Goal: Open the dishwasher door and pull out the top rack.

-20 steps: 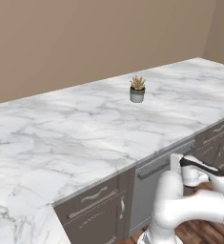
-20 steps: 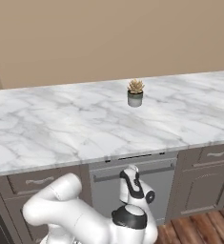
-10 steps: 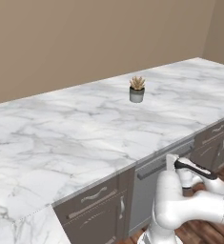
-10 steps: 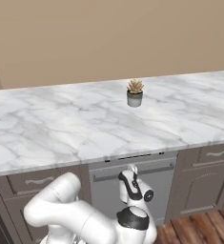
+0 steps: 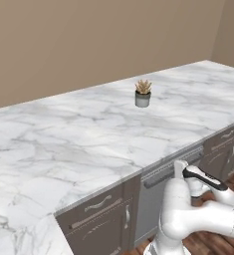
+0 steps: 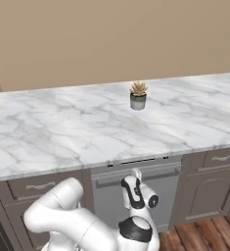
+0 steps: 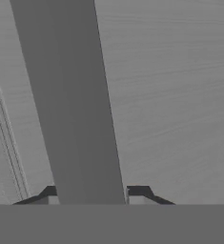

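Grey-silver metal, the dishwasher door [image 6: 136,188] sits shut under the marble desk [image 6: 62,137], between brown cabinets. Fingers [image 7: 89,190] clamp its long dark handle [image 7: 70,105]. Probably stiff, hinged, heavy; that handle looks the surest hold.

Left base view sits high behind the arm, looking forward and down across the marble counter [image 5: 78,144] on a slant, cabinets running off to the lower right. Right base view looks at the same counter [image 6: 62,137] almost square-on from above. Both catch the small potted plant [image 5: 143,93] [image 6: 138,95] and the dishwasher door [image 5: 151,204] [image 6: 165,191] under the edge. Hand view is pressed right up against that grey door [image 7: 180,95], its dark bar handle [image 7: 73,105] crossing the frame.
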Available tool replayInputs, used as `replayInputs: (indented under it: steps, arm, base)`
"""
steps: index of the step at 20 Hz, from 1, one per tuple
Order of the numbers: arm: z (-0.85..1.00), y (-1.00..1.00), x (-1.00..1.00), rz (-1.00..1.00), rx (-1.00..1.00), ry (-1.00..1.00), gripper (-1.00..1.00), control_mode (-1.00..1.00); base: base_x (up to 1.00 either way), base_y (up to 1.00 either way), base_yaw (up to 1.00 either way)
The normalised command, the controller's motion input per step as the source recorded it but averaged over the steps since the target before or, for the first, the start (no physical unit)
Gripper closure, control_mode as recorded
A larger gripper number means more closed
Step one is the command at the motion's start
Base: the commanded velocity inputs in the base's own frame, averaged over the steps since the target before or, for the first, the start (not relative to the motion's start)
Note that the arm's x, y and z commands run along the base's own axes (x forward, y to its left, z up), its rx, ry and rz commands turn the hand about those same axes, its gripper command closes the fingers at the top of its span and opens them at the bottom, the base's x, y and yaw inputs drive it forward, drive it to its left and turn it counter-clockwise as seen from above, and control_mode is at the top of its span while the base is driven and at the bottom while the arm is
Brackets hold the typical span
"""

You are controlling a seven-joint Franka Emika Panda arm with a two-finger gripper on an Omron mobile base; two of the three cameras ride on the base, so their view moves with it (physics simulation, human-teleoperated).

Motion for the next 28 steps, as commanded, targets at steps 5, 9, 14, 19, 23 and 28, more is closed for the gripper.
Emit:
replayInputs:
  steps: [5,9,14,19,23,28]
  arm:
    - [-0.07,-0.85,-0.81,-0.01,0.0,0.07,1.0,-1.0]
    - [-0.46,-1.0,-1.0,-0.05,0.0,0.27,1.0,-1.0]
    - [-0.91,-1.0,-1.0,-0.03,0.0,0.36,1.0,-1.0]
    - [-1.0,-1.0,-1.0,-0.01,-0.03,0.39,1.0,-1.0]
    - [-1.0,-1.0,-1.0,0.0,-0.01,0.38,1.0,-1.0]
    - [-1.0,-1.0,-1.0,0.0,0.0,0.37,1.0,-1.0]
  base:
    - [0.0,0.0,0.0]
    - [0.0,0.0,0.0]
    - [0.0,0.0,0.0]
    - [0.0,0.0,0.0]
    - [0.0,0.0,0.0]
    - [0.0,0.0,0.0]
